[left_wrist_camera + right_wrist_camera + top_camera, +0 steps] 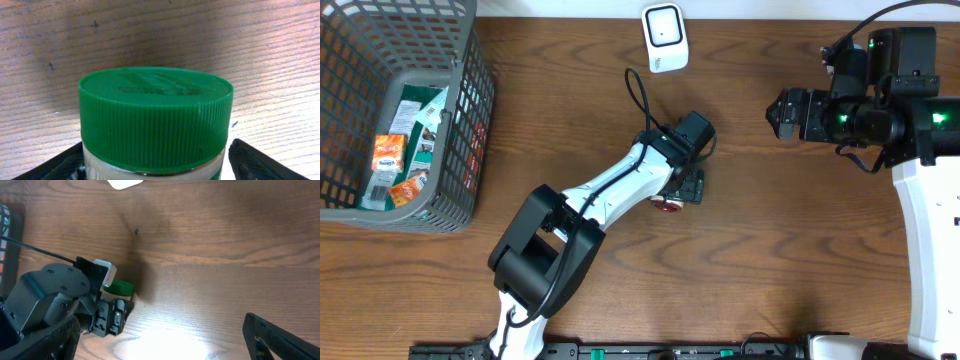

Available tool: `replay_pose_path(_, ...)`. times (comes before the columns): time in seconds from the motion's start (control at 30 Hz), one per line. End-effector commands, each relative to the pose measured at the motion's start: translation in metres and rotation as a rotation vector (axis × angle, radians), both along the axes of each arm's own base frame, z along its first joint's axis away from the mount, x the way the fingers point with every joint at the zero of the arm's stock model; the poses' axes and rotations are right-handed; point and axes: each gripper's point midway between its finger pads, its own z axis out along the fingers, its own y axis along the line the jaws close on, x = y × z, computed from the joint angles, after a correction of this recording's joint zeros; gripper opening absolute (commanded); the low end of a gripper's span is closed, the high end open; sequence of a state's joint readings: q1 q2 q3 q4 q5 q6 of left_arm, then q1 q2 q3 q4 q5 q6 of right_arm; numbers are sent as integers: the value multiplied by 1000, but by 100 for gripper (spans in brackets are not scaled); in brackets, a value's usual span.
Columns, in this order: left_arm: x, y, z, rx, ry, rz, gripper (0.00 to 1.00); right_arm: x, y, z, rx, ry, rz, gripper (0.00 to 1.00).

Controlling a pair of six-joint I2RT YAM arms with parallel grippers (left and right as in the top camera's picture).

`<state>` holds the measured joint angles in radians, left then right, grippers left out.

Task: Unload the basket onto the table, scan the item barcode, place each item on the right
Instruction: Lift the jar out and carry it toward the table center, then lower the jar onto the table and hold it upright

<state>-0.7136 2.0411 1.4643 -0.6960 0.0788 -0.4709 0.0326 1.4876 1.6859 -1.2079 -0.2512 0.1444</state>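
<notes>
One wood-grain table bears a grey basket and white scanner.

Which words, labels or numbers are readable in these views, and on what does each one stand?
None is clear enough to quote.
Raised lettering on the cap: too blurred to read.
Print on the packets in the basket: too small to read.
The scanner shows no text.

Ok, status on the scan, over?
Left gripper astride green-lidded jar, grip unclear. Right gripper open, empty. Jar short of scanner, nothing between them.
</notes>
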Motion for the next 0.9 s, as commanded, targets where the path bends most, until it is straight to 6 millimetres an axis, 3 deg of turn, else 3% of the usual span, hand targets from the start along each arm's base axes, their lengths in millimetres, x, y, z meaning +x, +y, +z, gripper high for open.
replay_pose_path(0.0, 4, 0, 4, -4, -17, 3, 87, 2, 2, 6, 0, -19, 17, 99)
replay_pose_path(0.6, 13, -3, 7, -26, -47, 8, 93, 2, 2, 6, 0, -19, 17, 99)
replay_pose_path(0.87, 25, 3, 20, -40, -80, 21, 95, 2, 2, 6, 0, -19, 18, 99)
